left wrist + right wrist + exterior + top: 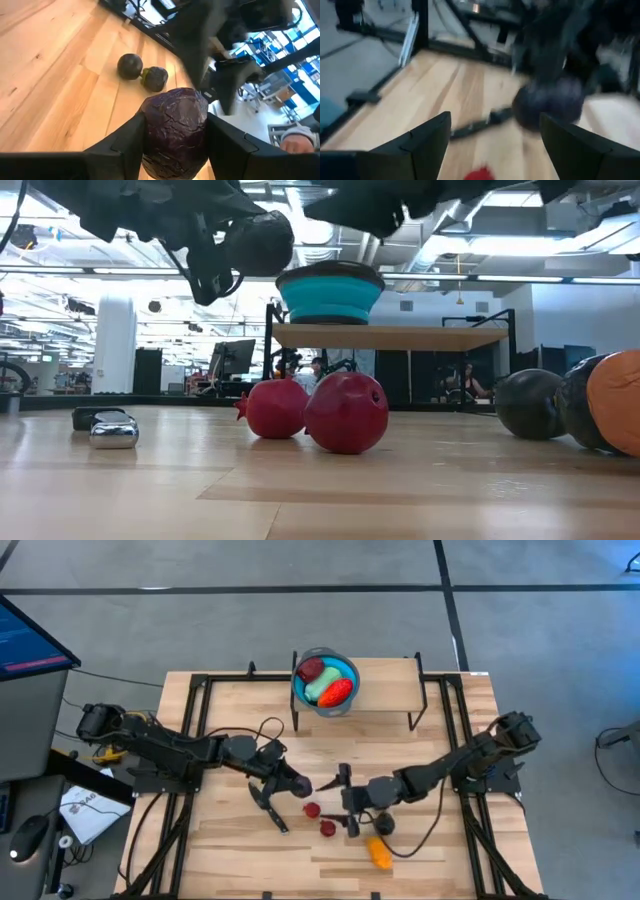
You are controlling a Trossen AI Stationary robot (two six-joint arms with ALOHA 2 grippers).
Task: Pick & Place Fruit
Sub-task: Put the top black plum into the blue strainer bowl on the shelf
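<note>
My left gripper (297, 784) is shut on a dark purple, wrinkled fruit (175, 129) and hovers above the table's middle. My right gripper (347, 800) is open just to its right; in its wrist view the fingers (427, 135) stand wide apart and face that held fruit (547, 102). Two tiny red fruits (312, 809) (327, 828) lie on the table under the grippers. Two dark fruits (130, 66) (156, 78) and an orange one (380, 853) lie beneath the right arm. The teal bowl (348, 668) holds dark red, pale green and red-orange pieces. My left gripper pinches the dark purple fruit between its two fingers (125, 145), one on each of the fruit's sides (150, 125). The fingers come from the table's left side. The fruit (258, 242) is lifted clear of the table.
The teal bowl sits on a raised wooden shelf (385, 690) at the table's far edge. A black-handled knife (270, 808) lies on the table just below my left gripper. There is bare wood toward the near-left corner (210, 850). People show in the room behind.
</note>
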